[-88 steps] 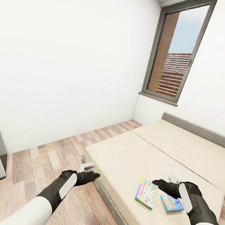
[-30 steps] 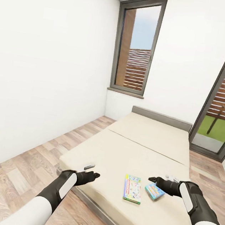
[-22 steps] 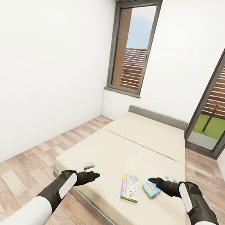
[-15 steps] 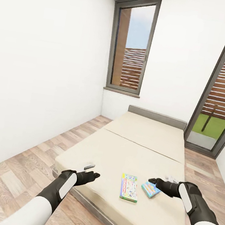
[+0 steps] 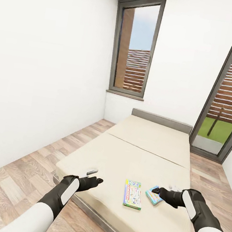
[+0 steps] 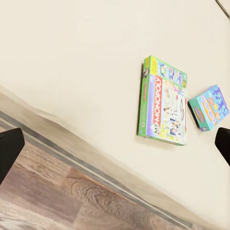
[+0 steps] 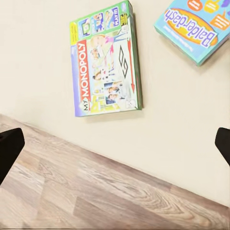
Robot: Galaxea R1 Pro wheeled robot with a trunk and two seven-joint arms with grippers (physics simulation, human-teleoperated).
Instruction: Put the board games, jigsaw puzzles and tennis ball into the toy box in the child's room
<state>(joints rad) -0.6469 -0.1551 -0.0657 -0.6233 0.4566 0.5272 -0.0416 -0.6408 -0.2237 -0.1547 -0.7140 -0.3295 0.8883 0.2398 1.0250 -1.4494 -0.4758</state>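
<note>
Two board games lie flat on the cream mattress of the bed (image 5: 144, 150), close to its near edge. One is a larger green-edged Monopoly box (image 5: 133, 194) (image 6: 163, 101) (image 7: 106, 60). The other is a smaller blue box (image 5: 154, 195) (image 6: 209, 108) (image 7: 199, 26), just to its right. My left gripper (image 5: 95, 176) (image 6: 115, 148) hovers open over the bed's near edge, left of the Monopoly box. My right gripper (image 5: 164, 189) (image 7: 115, 146) is open too, right beside the blue box, holding nothing.
Wooden floor (image 5: 18, 175) runs along the bed's left side up to a white wall. A tall window (image 5: 136, 44) stands behind the grey headboard (image 5: 162, 120). A glass door (image 5: 227, 106) is at the right.
The camera has swung right, so the bed now sits centred and the desk has left the picture. My right gripper has dropped slightly beside the blue box. The boxes have not moved on the mattress.
</note>
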